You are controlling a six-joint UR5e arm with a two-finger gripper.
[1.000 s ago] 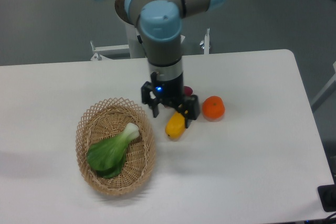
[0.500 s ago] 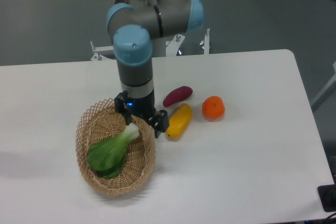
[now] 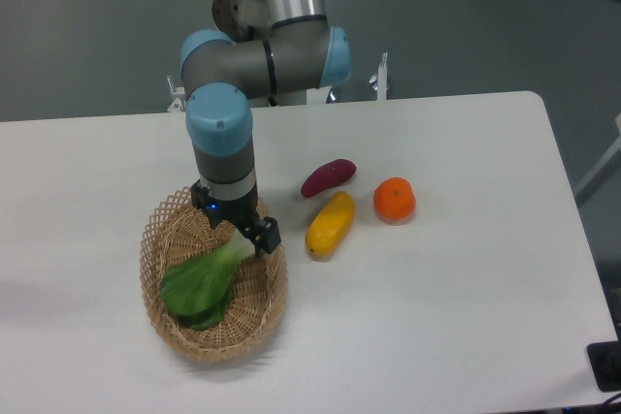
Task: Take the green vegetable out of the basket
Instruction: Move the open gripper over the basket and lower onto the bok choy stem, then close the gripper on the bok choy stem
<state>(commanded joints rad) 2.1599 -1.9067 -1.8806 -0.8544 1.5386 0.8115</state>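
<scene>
— Over the far right part of the basket (image 3: 163, 230) the gripper (image 3: 236, 225) hangs now, do you see it? Its black fingers (image 3: 268, 234) stand apart, one on each side of the pale stalk, and nothing is clamped between them.

— Yes. And the green vegetable (image 3: 206, 278), where does it lie exactly?

— It lies inside the basket, on the woven bottom. The white-green stalk end points to the far right, up toward the gripper, and the dark leaves spread to the near left. So its long axis runs on a diagonal, from near left to far right.

— Then the fingers are at the stalk end, not over the leaves?

— Right. The stalk tip is near the fingertips in the picture; whether it is touching them or not, from here I cannot tell. The body of the vegetable lies to the near left of the fingers.

— Is the opening across the stalk?

— As I judge it, yes: the two fingers seem to stand on a line that crosses the stalk, so closing lower down should catch the thick part. But the grasp would be very near the tip, and I think a small move to the near left would give a safer hold.

— And the other produce?

— The yellow fruit (image 3: 329, 224), the purple one (image 3: 328, 177) and the orange (image 3: 394, 198) lie on the table (image 3: 466, 317) to the right, the yellow one close beside the basket.
</scene>
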